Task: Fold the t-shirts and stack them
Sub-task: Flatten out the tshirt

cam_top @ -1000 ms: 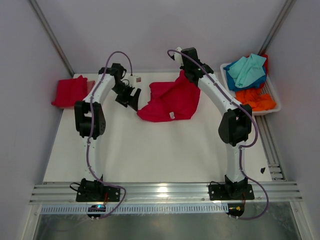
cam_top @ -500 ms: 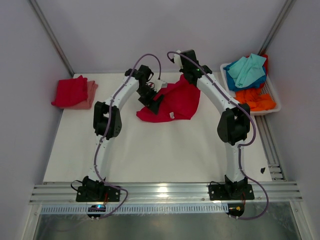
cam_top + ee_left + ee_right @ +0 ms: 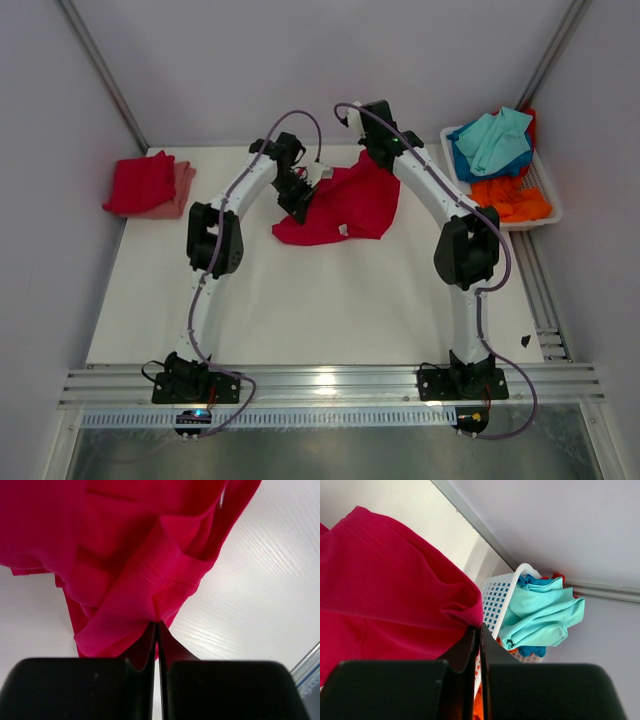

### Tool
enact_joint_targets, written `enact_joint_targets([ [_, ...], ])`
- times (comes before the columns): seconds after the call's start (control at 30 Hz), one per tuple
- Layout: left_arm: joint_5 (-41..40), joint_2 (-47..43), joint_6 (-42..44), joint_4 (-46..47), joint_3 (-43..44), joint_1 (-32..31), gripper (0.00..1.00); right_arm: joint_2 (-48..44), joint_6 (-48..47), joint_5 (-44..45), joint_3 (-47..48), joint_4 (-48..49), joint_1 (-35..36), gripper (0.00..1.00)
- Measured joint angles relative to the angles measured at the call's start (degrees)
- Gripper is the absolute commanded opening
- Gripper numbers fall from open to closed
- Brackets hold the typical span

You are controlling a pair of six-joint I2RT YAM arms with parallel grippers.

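Observation:
A crimson-red t-shirt [image 3: 345, 210] lies bunched at the back middle of the table, part of it lifted. My left gripper [image 3: 303, 195] is shut on its left edge; in the left wrist view the cloth [image 3: 125, 570] is pinched at the fingertips [image 3: 158, 625]. My right gripper [image 3: 368, 152] is shut on the shirt's upper right corner; the right wrist view shows the hem [image 3: 395, 595] caught between the fingertips [image 3: 479, 626]. Two folded t-shirts, crimson [image 3: 138, 182] over salmon pink [image 3: 181, 180], are stacked at the back left.
A white plastic basket [image 3: 545, 195] at the back right holds teal [image 3: 495, 138], blue and orange [image 3: 512, 198] t-shirts; it also shows in the right wrist view [image 3: 497, 600]. Grey walls enclose the table on three sides. An aluminium rail [image 3: 330, 382] runs along the near edge.
My left arm moved a little to the right from beside the red shirt onto its left edge and its gripper closed on the cloth. The right arm held still.

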Motion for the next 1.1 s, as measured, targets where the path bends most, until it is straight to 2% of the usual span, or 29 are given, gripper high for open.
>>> enact_joint_targets([
  [0.33,0.02,0.24,4.39,-5.99,1.92,0.17,0.0,1.88,0.04,0.04,0.04,-0.04,0.0,0.03],
  [0.5,-0.26,-0.63,1.22,-7.41,11.28,2.91,0.0,2.43,0.07,1.07,0.46,0.0,-0.13,0.03],
  [0.6,-2.75,-5.9,-0.13,-6.29,13.38,6.19,0.0,3.5,1.07,1.2,2.58,-0.63,-0.52,0.03],
  [0.7,-6.08,-17.31,0.09,-4.04,8.02,9.18,0.0,4.17,2.12,1.2,4.2,-1.29,-1.05,0.03],
  [0.8,-6.99,-27.98,0.0,-2.05,4.35,9.53,0.0,4.96,3.15,1.36,5.55,-2.01,-1.4,0.03],
  [0.87,-6.56,-31.98,-0.17,-1.55,4.15,8.76,0.0,6.19,3.56,1.77,7.39,-2.38,-1.53,0.03],
  [1.1,-2.91,-35.5,-1.66,-0.94,3.54,7.76,0.0,10.67,5.07,3.69,11.5,-2.03,-1.66,0.03],
])
